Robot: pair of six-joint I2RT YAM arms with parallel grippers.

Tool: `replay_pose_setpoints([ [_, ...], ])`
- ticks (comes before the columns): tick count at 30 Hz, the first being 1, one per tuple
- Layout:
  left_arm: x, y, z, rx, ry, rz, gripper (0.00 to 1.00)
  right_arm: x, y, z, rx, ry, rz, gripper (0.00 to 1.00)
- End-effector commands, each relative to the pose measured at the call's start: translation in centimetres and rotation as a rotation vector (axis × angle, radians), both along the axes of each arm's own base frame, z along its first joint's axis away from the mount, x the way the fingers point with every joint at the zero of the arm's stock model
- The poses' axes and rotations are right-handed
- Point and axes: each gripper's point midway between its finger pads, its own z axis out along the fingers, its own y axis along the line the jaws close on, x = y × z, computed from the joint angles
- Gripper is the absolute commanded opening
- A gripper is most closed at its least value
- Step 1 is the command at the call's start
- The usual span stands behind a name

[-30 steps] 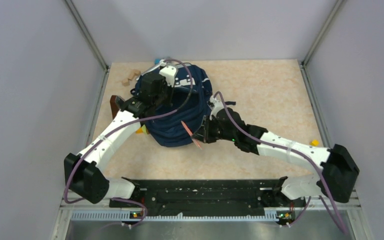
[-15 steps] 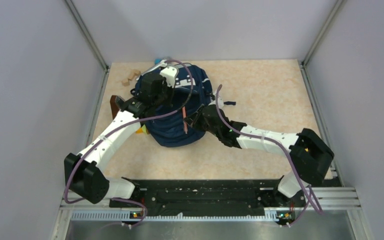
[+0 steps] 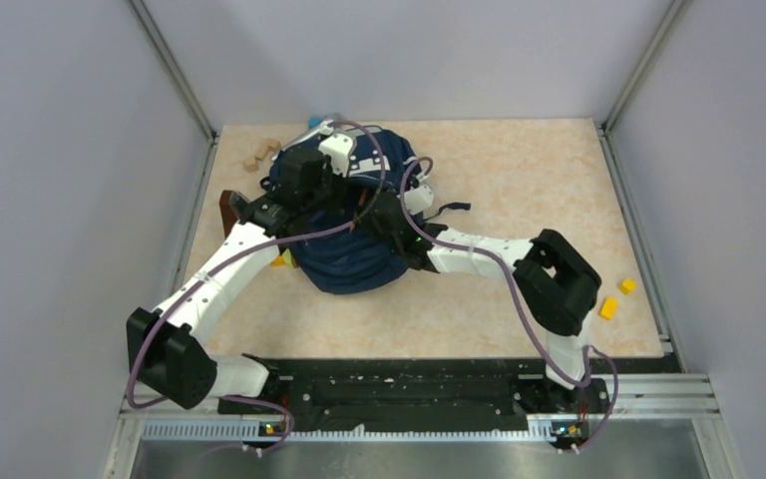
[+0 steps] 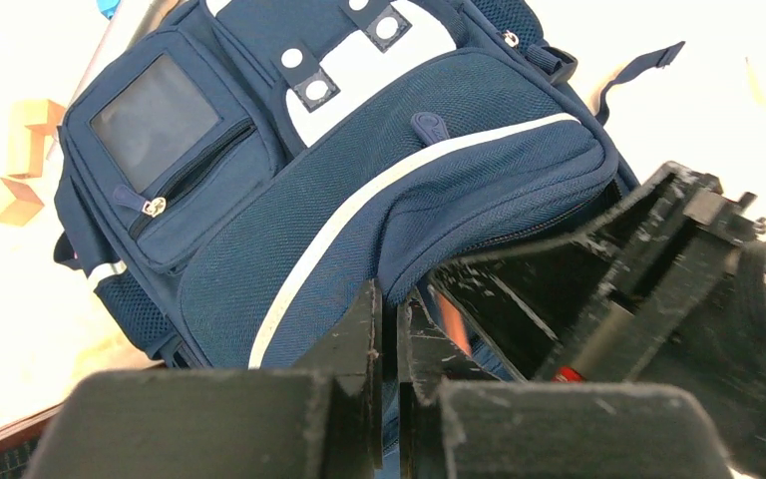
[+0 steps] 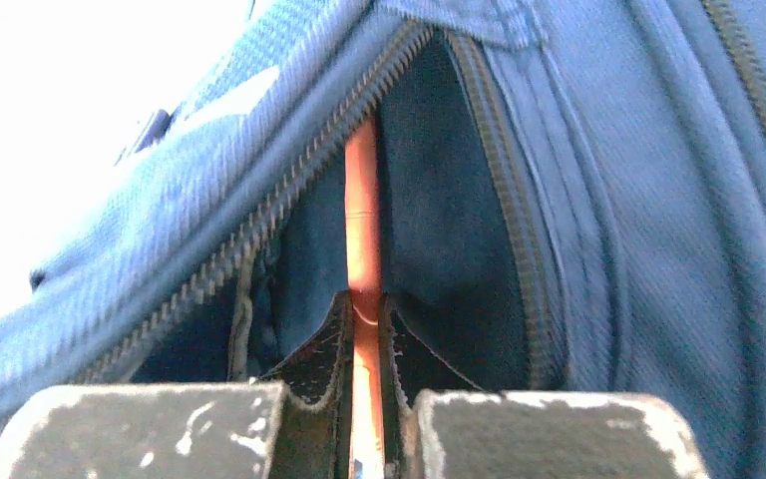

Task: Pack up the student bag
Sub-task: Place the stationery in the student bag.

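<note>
In the upper left part of the table (image 3: 519, 180), seen from above, lies the navy bag (image 3: 354, 267), front side up, with both arms reaching over it. In the right wrist view its opening (image 5: 429, 230) gapes as a dark wedge between two zip (image 5: 259, 230) lines, filling the centre of the frame. An orange pencil (image 5: 363, 210) stands in that gap. Its long axis runs straight up the frame, from the fingers into the bag, and its far end is already past the zip teeth.

The right gripper (image 5: 364, 324) holds the pencil in a narrow pinch. The bag lies directly ahead of it, so pushing along the pencil's length should carry it inside.

The left gripper (image 4: 389, 339), lower centre of its own view, has its jaws pressed together at the lip of the opening. Whether they pinch fabric cannot be told.

Wooden blocks (image 3: 259, 155) sit beyond the bag at upper left, and yellow blocks (image 3: 618, 297) lie at far right.
</note>
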Motion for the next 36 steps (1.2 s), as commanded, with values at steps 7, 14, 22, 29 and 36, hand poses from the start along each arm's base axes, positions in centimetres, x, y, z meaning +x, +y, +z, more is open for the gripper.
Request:
replay_pose_setpoints([
  [7,0.1,-0.3,5.3,-0.094,-0.153,-0.004,0.0,5.5,1.4,1.9,0.046,-0.197,-0.088,0.3],
  [14,0.1,-0.3,5.1,-0.091,-0.148,-0.002,0.0,4.6,0.7,4.1,-0.003,-0.292,-0.026,0.47],
  [22,0.4,0.1,5.2,-0.099,-0.134,0.041,0.0,0.4,-1.2,6.7,-0.041,-0.41,0.142,0.53],
  [29,0.8,1.0,4.9,-0.076,-0.103,0.11,0.0,-4.7,-6.1,8.1,-0.21,-0.531,0.285,0.6],
  [36,0.5,1.6,6.0,-0.087,-0.093,0.143,0.0,-4.5,-15.4,1.8,-0.488,-0.388,0.383,0.67],
])
